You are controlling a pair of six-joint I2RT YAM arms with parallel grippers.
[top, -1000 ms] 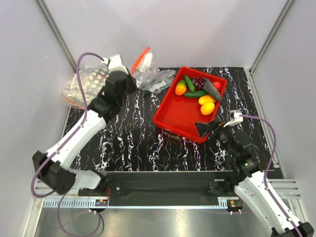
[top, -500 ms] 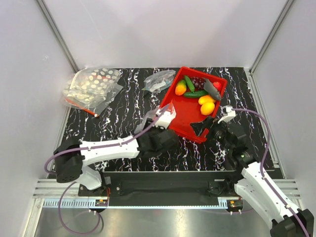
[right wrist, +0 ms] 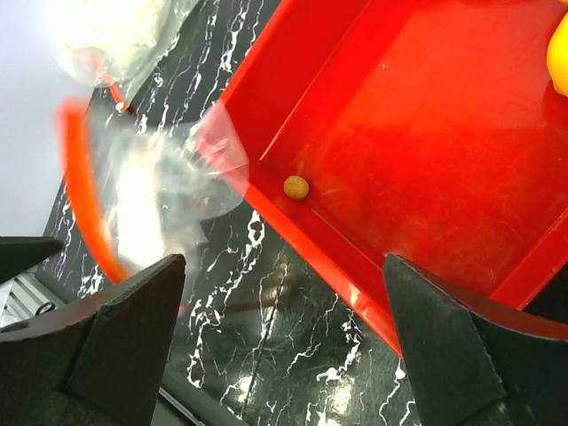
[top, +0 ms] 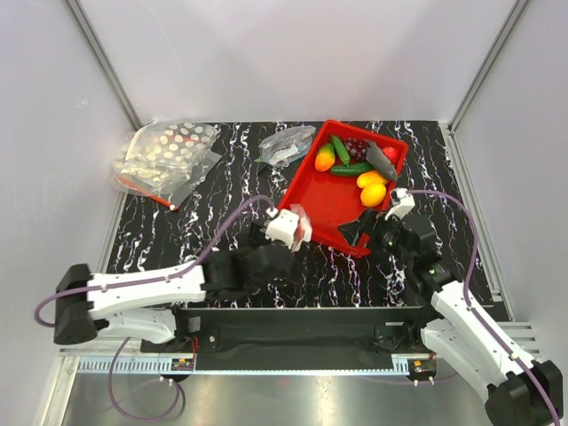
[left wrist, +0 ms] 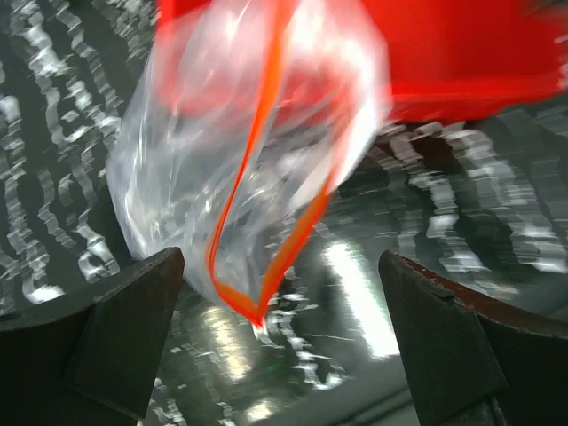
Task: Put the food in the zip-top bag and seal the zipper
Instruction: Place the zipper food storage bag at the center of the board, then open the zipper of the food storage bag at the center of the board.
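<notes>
zip-top bag (left wrist: 248, 177): motion-blurred, outline unclear; mid-table (top: 222, 204), at red tray's (top: 324, 209) near-left corner
left gripper (left wrist: 280, 266): jaws apart, bag between them, unclamped
right gripper (right wrist: 284, 266): jaws apart

The red tray (right wrist: 426, 133) is seen from 12 to 4 o'clock, resting on the black marbled table (right wrist: 266, 328). A small tan ball (right wrist: 295, 186) is lodged against the tray's wall near the centre. A yellow piece (right wrist: 559, 58) is cut off at 2 o'clock. At 9 o'clock a blurred clear bag (right wrist: 160, 191) with an orange zipper (right wrist: 80, 191) is seen by the tray's rim. The dark fingers (right wrist: 115, 355) are set wide apart at 7 and 5 o'clock.
</notes>
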